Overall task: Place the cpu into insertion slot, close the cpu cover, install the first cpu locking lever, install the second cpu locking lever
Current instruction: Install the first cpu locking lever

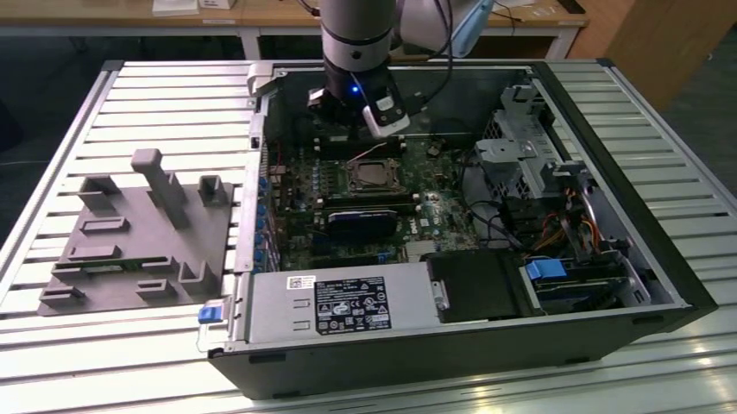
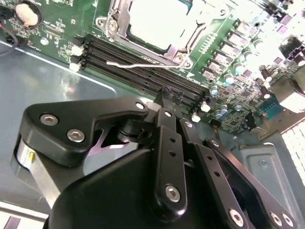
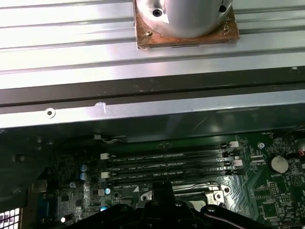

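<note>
Ribbed metal table (image 1: 116,103); square silvery cpu (image 2: 157,19) inside thin cpu cover (image 2: 116,27) frame.

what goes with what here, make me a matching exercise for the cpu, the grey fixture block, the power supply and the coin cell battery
1. cpu
2. grey fixture block
3. power supply
4. coin cell battery

a. on the slatted table, at the exterior view's left of the computer case
b. round and silvery, on the green motherboard
c. pale square inside the cpu cover
d. silvery box with a black label

Pairs: 1-c, 2-a, 3-d, 4-b
</note>
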You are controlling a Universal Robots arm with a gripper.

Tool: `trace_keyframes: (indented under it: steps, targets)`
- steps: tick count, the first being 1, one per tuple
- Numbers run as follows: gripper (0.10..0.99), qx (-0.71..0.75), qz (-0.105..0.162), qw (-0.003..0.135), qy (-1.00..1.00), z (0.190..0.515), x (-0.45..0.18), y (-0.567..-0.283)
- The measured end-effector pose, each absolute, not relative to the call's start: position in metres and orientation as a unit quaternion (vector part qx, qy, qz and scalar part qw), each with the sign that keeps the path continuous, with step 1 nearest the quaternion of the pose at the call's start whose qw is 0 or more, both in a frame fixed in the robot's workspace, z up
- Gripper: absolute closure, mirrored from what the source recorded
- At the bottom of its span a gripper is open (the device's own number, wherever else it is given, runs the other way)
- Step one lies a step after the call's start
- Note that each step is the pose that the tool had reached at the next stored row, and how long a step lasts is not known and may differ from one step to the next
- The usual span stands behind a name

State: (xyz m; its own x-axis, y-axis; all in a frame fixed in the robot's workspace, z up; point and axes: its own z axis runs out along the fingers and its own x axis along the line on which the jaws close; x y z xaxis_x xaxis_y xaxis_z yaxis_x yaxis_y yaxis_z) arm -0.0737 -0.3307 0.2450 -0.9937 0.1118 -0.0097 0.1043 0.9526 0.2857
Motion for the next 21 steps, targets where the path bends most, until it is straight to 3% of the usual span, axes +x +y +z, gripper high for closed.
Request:
trace_keyframes:
  steps: [7, 11, 21]
  targets:
    - [0.984, 0.048, 0.146, 0.058, 0.986, 0.243, -0.077, -0.331]
    - [0.984, 0.046, 0.147, 0.074, 0.985, 0.242, -0.078, -0.331]
    - [0.984, 0.045, 0.151, 0.08, 0.984, 0.23, -0.078, -0.331]
